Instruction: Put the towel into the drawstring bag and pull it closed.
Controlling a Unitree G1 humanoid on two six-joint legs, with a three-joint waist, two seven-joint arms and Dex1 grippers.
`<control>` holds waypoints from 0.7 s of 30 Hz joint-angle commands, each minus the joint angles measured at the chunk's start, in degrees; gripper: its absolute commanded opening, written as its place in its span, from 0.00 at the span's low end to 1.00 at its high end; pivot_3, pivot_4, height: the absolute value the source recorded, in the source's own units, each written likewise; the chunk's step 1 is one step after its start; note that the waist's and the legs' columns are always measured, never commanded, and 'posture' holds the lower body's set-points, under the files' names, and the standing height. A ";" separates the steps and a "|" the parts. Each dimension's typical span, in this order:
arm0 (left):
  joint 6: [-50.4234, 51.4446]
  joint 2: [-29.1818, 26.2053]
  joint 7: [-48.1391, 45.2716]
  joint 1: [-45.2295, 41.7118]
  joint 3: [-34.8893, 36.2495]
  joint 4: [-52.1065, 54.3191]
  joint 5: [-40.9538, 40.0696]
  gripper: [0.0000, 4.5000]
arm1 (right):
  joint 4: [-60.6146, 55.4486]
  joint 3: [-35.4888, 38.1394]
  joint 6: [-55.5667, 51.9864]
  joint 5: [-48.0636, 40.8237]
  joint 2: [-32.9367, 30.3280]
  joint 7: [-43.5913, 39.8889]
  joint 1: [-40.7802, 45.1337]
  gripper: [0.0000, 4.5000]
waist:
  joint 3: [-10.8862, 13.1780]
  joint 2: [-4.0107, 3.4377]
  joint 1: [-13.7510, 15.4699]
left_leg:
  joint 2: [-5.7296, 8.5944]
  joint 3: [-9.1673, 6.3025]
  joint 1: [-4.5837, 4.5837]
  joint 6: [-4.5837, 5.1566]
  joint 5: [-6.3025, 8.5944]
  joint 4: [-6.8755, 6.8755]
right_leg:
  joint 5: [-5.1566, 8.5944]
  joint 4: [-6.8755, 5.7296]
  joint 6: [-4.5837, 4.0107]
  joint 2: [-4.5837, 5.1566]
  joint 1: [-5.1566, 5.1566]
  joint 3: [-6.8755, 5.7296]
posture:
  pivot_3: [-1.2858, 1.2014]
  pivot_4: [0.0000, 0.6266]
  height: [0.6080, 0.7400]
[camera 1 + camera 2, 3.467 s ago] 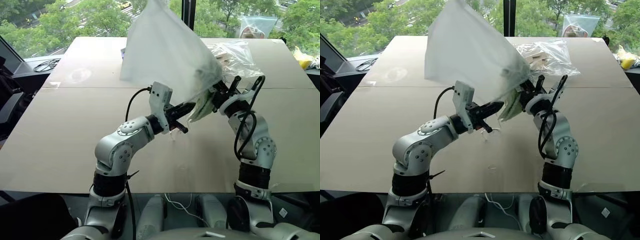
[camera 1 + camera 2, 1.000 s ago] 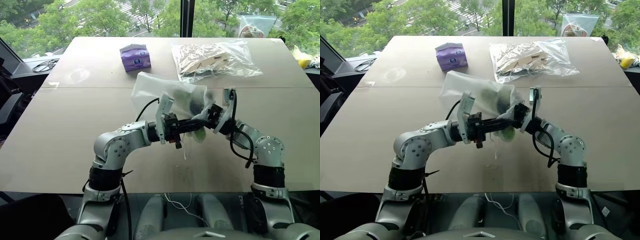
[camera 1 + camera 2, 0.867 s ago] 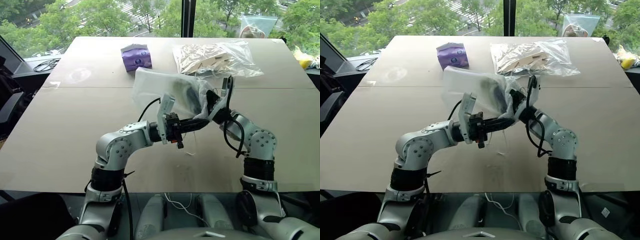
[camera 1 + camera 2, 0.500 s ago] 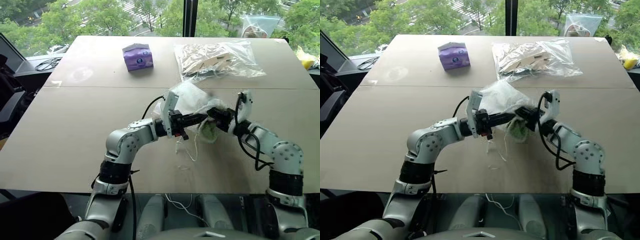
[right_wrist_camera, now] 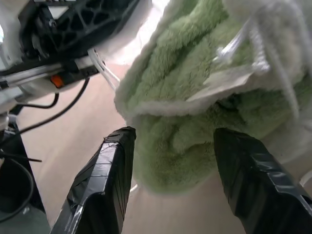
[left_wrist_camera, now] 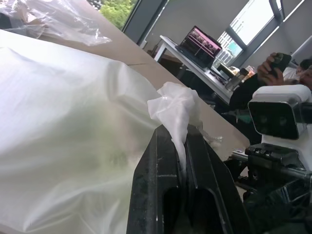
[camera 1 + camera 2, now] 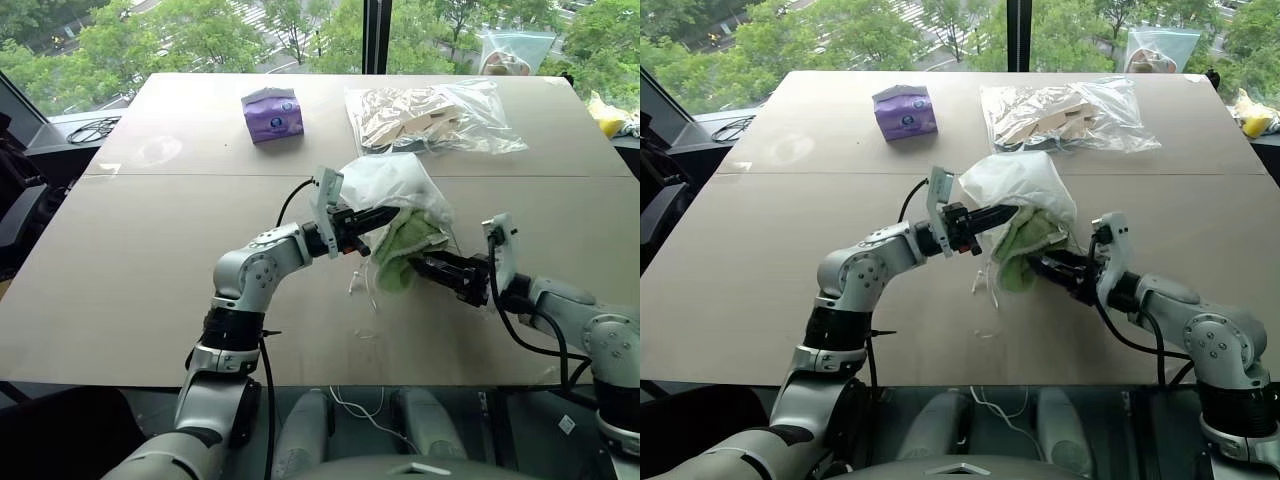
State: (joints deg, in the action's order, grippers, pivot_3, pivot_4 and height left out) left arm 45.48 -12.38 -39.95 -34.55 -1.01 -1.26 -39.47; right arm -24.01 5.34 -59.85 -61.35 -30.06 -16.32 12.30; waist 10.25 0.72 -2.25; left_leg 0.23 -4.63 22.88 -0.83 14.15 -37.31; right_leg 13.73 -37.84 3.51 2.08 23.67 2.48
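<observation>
A purple tissue box [image 7: 271, 113] stands on the far left part of the tan table [image 7: 120, 260]; a clear plastic bag [image 7: 432, 115] with beige contents lies to its right, well apart; another clear bag [image 7: 512, 50] sits beyond the far edge; a yellow object [image 7: 607, 116], perhaps cloth, lies at the right edge; a laptop [image 6: 201, 43] sits on a desk behind; trees [image 7: 190, 35] show outside.

Upper part of the towel [image 7: 404, 247] hidden inside the drawstring bag [image 7: 392, 184], with only the lower green bulge hanging out. Bag's pinched edge swallowed between the fingers of the left gripper [image 6: 180, 161], lower fingers cut off by the wrist view's edge. Contents of the clear plastic bag [image 7: 430, 114] too small to tell.
</observation>
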 commanded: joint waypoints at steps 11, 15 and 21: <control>0.61 0.29 -0.11 1.36 -0.49 3.64 -0.42 0.00 | 0.27 -0.21 1.86 4.32 12.92 9.51 2.92 0.49 | 0.00 0.00 0.05 | 0.00 -0.02 0.00 -0.01 0.00 -0.02 | -0.06 -0.01 -0.09 0.01 0.00 -0.01 | 0.52 0.24 1.00; 1.13 0.38 -0.02 1.46 -0.64 3.86 -0.56 0.00 | 0.90 2.12 3.14 3.90 15.25 11.10 4.02 0.09 | 0.00 0.00 0.06 | 0.00 -0.05 0.00 -0.01 0.00 -0.01 | -0.06 -0.02 -0.10 0.01 0.00 -0.04 | 0.52 0.24 1.00; 1.52 0.22 -0.74 1.67 -1.39 4.98 -0.67 0.00 | 4.28 5.99 5.78 2.39 20.77 14.51 7.85 0.01 | 0.00 0.00 -0.15 | 0.00 -0.04 0.00 0.00 0.00 -0.01 | -0.06 -0.04 -0.10 0.00 0.00 -0.03 | 0.52 0.24 1.00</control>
State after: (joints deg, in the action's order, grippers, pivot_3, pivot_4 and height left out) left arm 47.15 -12.30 -39.87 -32.79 -2.19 0.68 -39.49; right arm -20.33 9.73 -56.45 -58.31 -10.25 -2.95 18.21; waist 10.25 0.72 -2.40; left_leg 0.23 -4.66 22.86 -0.83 14.15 -37.32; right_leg 13.66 -37.90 3.41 2.08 23.67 2.46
